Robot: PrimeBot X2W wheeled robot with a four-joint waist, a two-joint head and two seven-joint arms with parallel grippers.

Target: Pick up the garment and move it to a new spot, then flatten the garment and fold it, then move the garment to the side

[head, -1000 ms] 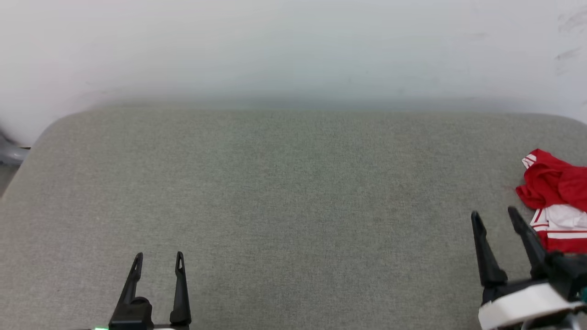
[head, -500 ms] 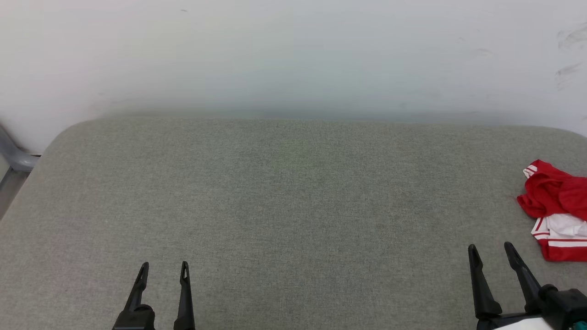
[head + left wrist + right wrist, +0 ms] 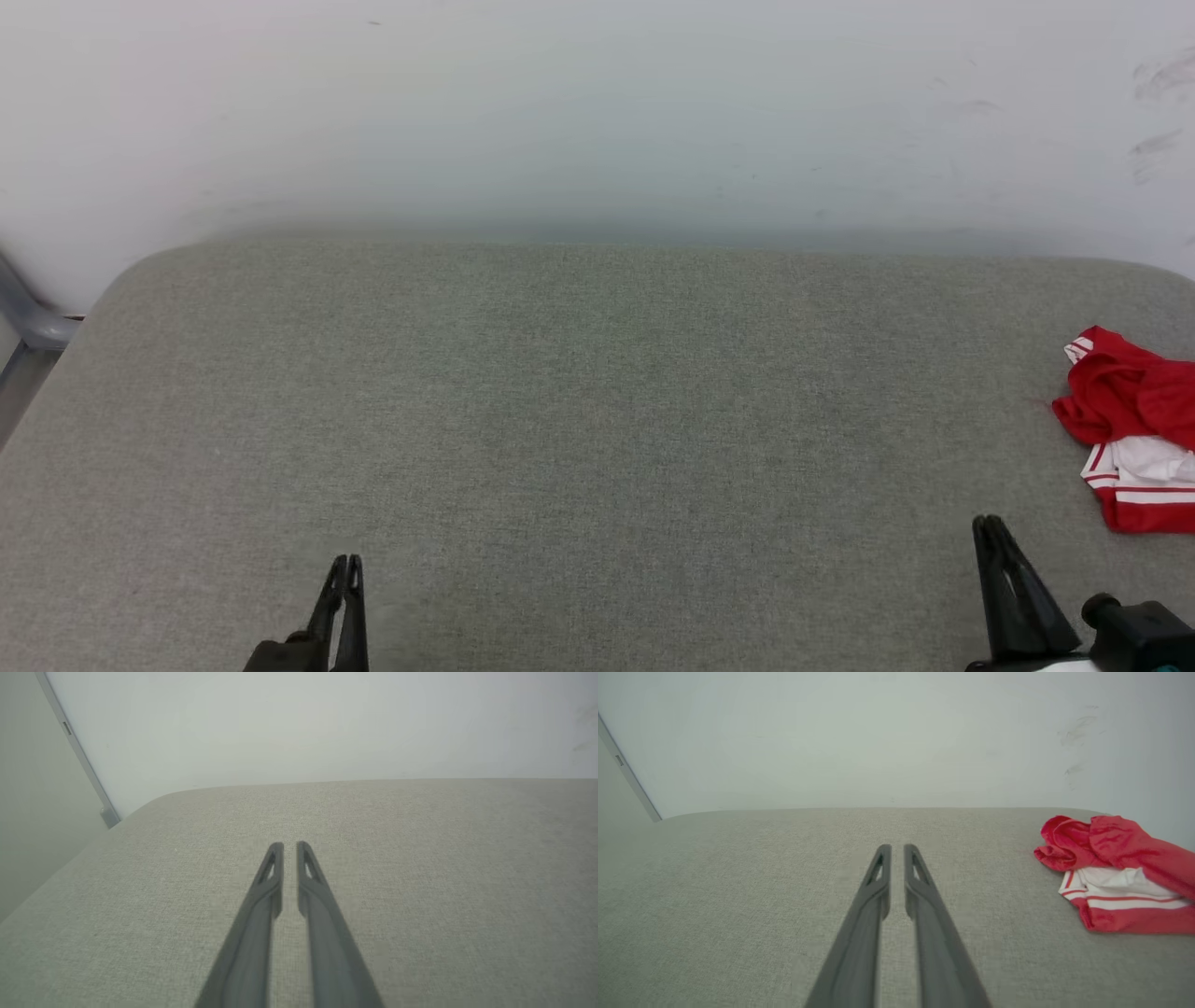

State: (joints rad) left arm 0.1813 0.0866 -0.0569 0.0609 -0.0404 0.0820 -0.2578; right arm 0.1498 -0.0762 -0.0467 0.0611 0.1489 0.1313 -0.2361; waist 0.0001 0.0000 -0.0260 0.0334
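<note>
The garment [image 3: 1130,420] is a crumpled red shirt with a white, red-striped sleeve, lying bunched at the far right edge of the grey padded surface [image 3: 597,401]. It also lies at the right of the right wrist view, as the garment [image 3: 1120,872]. My right gripper [image 3: 990,525] sits low at the right, short of the garment and to its left, fingers drawn together with nothing between them. My left gripper [image 3: 344,563] rests at the lower left, far from the garment, fingers likewise together. Both wrist views show just a thin slit between the fingers of the left gripper [image 3: 289,845] and right gripper [image 3: 896,848].
A pale wall [image 3: 597,112] rises right behind the padded surface. A grey metal bar [image 3: 23,322] stands off the surface's rounded left corner. The wide middle of the cushion is bare fabric.
Both grippers have gone from open to fingers together. Both have drawn back toward the bottom edge, the right one away from the garment. The camera tilted slightly at first.
</note>
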